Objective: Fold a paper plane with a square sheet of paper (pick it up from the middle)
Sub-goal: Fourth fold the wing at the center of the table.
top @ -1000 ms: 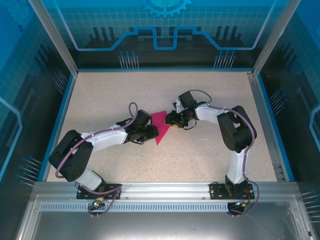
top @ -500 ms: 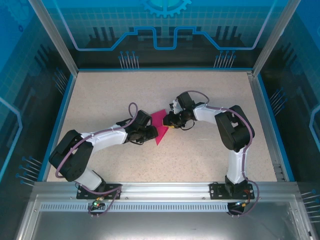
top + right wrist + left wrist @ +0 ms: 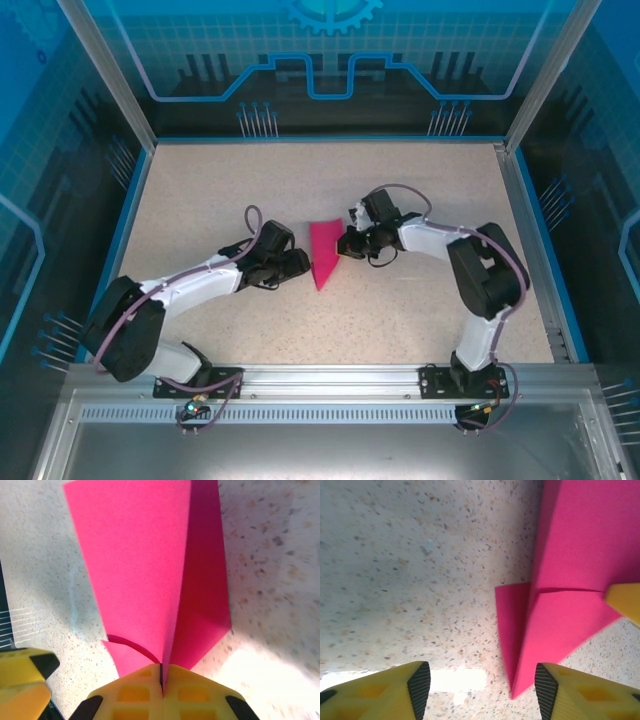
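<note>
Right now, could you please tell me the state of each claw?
Left claw: open, gripping nothing.
Right claw: shut on the paper plane.

Place: robot lab cell | Seen: speckled table [image 3: 400,320], aluminium frame [image 3: 105,70], blue gear-print walls [image 3: 330,50] | left arm [image 3: 190,285] and right arm [image 3: 480,275] bolted to rail [image 3: 330,378]

Both arms reach inward and low, elbows bent. Left gripper [image 3: 297,263] points right toward centre, its fingers [image 3: 417,682] spread apart with nothing between them. Right gripper [image 3: 345,243] points left, fingers [image 3: 135,695] pressed together, pinching the edge of the paper plane [image 3: 145,570]. The two grippers are near each other, not touching.
</note>
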{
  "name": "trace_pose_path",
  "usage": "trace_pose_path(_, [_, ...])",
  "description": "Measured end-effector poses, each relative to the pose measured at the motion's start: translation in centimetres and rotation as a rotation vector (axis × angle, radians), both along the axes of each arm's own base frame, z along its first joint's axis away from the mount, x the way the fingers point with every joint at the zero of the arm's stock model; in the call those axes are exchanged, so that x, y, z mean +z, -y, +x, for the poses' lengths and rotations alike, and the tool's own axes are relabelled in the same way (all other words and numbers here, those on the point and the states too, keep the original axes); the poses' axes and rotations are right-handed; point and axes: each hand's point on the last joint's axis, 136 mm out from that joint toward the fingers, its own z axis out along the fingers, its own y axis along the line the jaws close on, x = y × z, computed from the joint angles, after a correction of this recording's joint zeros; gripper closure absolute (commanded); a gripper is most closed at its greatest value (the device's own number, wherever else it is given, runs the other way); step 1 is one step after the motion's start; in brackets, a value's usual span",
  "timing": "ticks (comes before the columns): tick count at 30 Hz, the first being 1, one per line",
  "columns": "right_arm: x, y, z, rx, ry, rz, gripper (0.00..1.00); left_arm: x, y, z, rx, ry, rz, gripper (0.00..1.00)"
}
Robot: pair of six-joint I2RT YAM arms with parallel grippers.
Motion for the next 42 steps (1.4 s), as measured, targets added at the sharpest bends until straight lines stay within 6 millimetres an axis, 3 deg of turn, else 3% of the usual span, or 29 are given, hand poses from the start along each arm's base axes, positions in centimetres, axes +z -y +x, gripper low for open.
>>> trace_pose_path(7, [6.5, 1.1, -0.6, -0.125, 0.162, -0.031, 0.98, 1.5, -2.4, -0.1, 0.050, 0.058, -0.015, 0.15])
trace_pose_path(14, [8.8, 1.3, -1.9, -0.207, 0.222, -0.094, 0.96, 3.4, -2.8, -0.2, 0.004, 0.147, -0.015, 0.02])
trace_pose_path(20, [6.3, 1.5, -1.3, -0.313, 0.139, -0.115, 0.96, 3.7, -2.0, -0.3, -0.131, 0.252, -0.008, 0.02])
trace_pose_path(27, [2.5, -0.2, -1.6, -0.422, 0.001, -0.102, 0.98, 4.2, 0.4, -0.2, -0.336, 0.450, 0.035, 0.02])
trace_pose_path(30, [1.3, -0.4, -1.5, -0.482, -0.058, -0.090, 0.99, 4.0, 2.2, -0.2, -0.455, 0.532, 0.070, 0.16])
trace_pose_path(42, [0.3, -0.7, -1.7, -0.618, -0.177, -0.045, 1.00, 0.8, 6.1, 0.2, -0.722, 0.715, 0.103, 0.30])
